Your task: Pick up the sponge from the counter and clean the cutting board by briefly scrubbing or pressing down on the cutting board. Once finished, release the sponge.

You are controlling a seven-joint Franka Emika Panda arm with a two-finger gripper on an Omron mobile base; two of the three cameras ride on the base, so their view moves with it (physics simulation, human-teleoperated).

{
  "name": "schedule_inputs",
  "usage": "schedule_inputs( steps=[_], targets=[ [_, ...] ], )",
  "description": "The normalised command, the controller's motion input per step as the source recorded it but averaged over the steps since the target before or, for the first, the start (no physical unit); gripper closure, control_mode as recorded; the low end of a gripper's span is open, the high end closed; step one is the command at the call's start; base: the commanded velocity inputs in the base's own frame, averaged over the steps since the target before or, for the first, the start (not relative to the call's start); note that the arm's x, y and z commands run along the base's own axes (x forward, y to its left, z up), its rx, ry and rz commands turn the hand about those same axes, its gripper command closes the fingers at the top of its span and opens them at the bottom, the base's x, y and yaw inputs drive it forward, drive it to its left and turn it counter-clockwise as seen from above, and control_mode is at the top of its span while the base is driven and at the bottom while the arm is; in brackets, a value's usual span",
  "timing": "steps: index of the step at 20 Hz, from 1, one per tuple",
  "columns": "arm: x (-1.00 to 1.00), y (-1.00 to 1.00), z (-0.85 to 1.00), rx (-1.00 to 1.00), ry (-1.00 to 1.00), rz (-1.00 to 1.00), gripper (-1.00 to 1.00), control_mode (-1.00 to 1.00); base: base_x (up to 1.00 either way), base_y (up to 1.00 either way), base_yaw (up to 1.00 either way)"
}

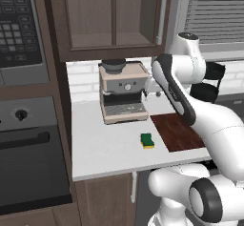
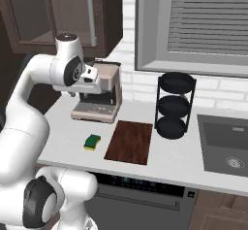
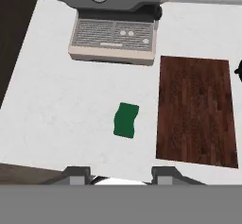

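The sponge [image 1: 147,140] [image 2: 92,141] [image 3: 126,120] lies green side up on the light counter [image 1: 105,144] [image 3: 56,100], a short way left of the cutting board [image 1: 176,132] [image 2: 130,141] [image 3: 196,109]. The board is a dark reddish-brown wooden rectangle lying flat and bare. My gripper [image 3: 120,173] hangs high above the counter and looks straight down. The sponge sits just ahead of it. Its two fingers [image 3: 75,173] stand apart with nothing between them. The gripper touches neither sponge nor board.
A beige coffee machine [image 1: 123,94] [image 2: 99,100] [image 3: 113,34] stands behind the sponge against the wall. A black three-tier rack [image 2: 175,105] stands right of the board, with a sink [image 2: 227,149] beyond it. An oven column [image 1: 28,148] bounds the counter's left end.
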Motion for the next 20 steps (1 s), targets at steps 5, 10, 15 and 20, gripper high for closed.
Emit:
schedule_inputs(
  steps=[5, 10, 15, 20],
  targets=[
    [-0.61, 0.01, -0.11, 0.0, -0.03, 0.0, -1.0, -1.0, 0.0, 0.0, 0.0],
    [-0.47, 0.15, -0.64, 0.0, 0.06, 0.0, -1.0, -1.0, 0.0, 0.0, 0.0],
    [0.08, 0.05, -0.98, 0.0, 0.11, 0.0, -1.0, -1.0, 0.0, 0.0, 0.0],
    [0.54, 0.0, -0.89, -0.02, 0.2, 0.0, -1.0, -1.0, 0.0, 0.0, 0.0]
  ],
)
